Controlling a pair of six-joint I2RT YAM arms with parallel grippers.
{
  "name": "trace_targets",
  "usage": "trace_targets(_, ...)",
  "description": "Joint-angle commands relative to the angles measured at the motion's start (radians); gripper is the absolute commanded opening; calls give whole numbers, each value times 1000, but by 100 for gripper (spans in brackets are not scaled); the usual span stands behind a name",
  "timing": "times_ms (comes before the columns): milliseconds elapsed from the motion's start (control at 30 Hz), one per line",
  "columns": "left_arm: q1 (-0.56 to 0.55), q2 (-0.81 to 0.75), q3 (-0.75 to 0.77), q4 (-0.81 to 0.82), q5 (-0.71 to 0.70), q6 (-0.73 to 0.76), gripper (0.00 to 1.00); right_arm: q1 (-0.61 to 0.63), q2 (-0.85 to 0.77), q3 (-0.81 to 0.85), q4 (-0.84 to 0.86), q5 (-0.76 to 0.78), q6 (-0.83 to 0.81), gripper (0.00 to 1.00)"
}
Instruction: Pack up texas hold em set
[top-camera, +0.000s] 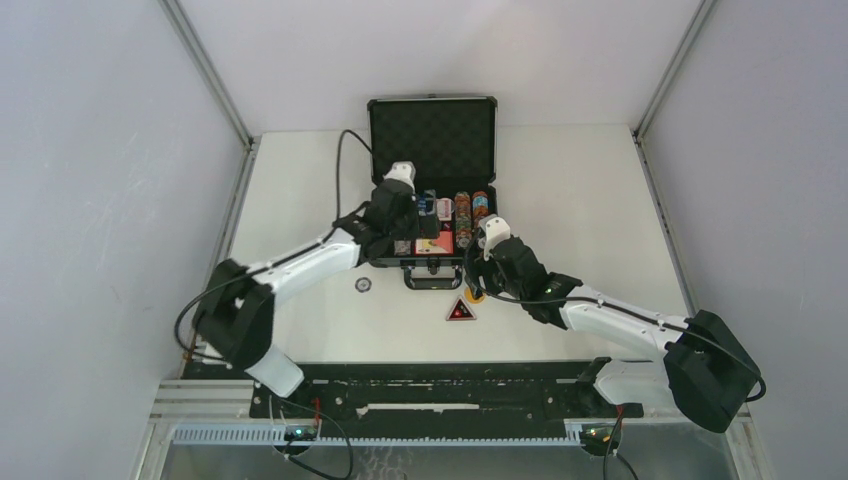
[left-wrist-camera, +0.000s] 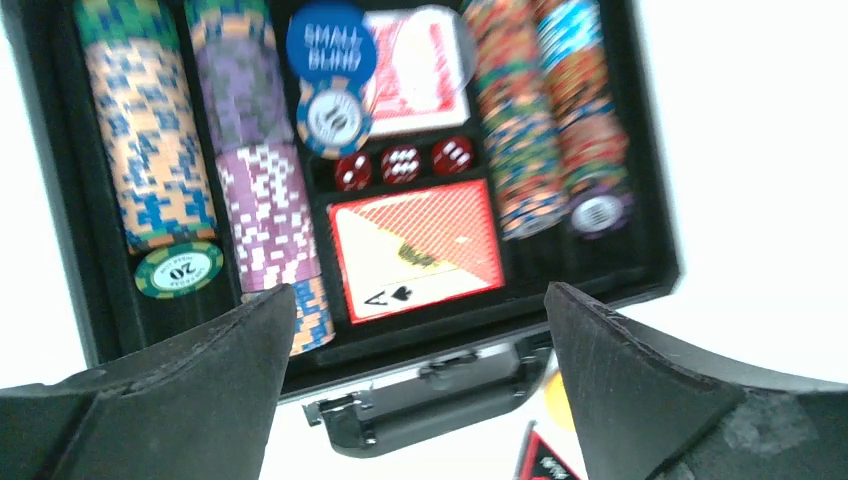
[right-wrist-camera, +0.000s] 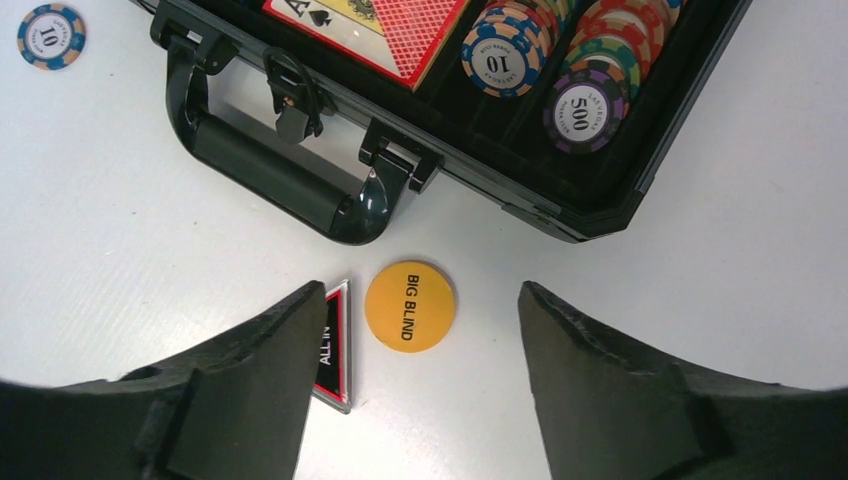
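**Both grippers spread wide at the open poker case**

We see the small black hard-shell briefcase (top-camera: 432, 140) lying open on the white table (top-camera: 600, 200). Its foam-lined lid stands up at the far side and its black handle (right-wrist-camera: 265, 165) faces the arms. Inside the case, rows of multicoloured poker chips (left-wrist-camera: 150, 150) fill the side slots. The middle holds a red card box showing an ace of spades (left-wrist-camera: 415, 250), three tiny red dice (left-wrist-camera: 400, 163) and a round blue SMALL BLIND button (left-wrist-camera: 330, 40).

The left gripper (left-wrist-camera: 420, 300) hangs over the case's near edge, fingers far apart, gripping nothing. The right gripper (right-wrist-camera: 422, 295) hovers just outside the case by the handle, open a little less wide and empty. Below it on the table lies a round orange BIG BLIND button (right-wrist-camera: 410, 305), with a red-and-black triangular ALL IN marker (right-wrist-camera: 335, 345) just beside. A loose round chip marked 10 (right-wrist-camera: 50, 35) lies near the case's front, left of the handle.
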Motion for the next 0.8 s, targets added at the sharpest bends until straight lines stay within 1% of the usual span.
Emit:
trace_targets(0,-2,-176,-42,112,-31,15,100,-8,-5,18,21,-25,34,81)
trace_targets(33,-2,-199,-61,123,-48,12,100,-8,0,18,17,-27,40,85)
trace_targets(200,-1,-341,-216,210,-143,-33,100,-1,57,64,-77,-19,62,88)
trace_targets(367,2,-425,-363,210,-183,-80,100,113,93,73,-108,15,38,97)
trace_targets(533,13,-530,-499,201,-222,-132,100,182,151,80,-80,-10,71,99)
trace_targets(633,57,-613,-566,184,-233,-163,100,241,205,139,-83,18,87,99)
trace_targets(667,82,-638,-584,179,-236,-192,98,260,228,170,-84,29,88,99)
trace_targets(700,115,-655,-597,158,-245,-211,94,280,253,201,-89,42,85,99)
trace_targets(767,155,-662,-597,95,-273,-256,82,308,309,270,-103,77,72,99)
